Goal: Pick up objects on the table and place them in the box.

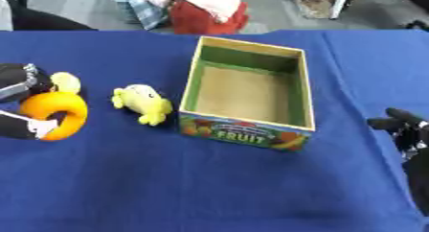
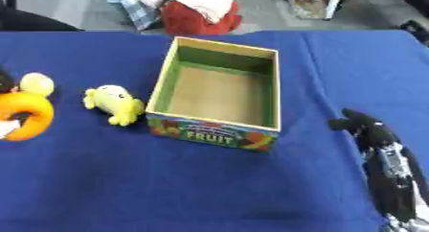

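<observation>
Already at the table's left edge, our left hand (image 1: 21, 89) has its fingers curled round the orange ring (image 1: 57, 114), with a small pale yellow round thing (image 1: 66, 82) touching the ring's far side; we cannot tell whether that piece belongs to the ring or lies loose, so a lift may leave it behind or knock it off the edge. Just beside, nearer the middle, the yellow plush toy (image 1: 142, 103) lies on the blue table (image 1: 209, 188), close against the left wall of the fruit box (image 1: 248, 130); if we swing the ring low toward the box, we would likely drag the toy or shove the light cardboard askew. The box stands open and bare inside, so a drop from too far left could catch its rim. Near the right edge our right hand (image 2: 368, 130) rests released, fingers straight, holding nothing.
</observation>
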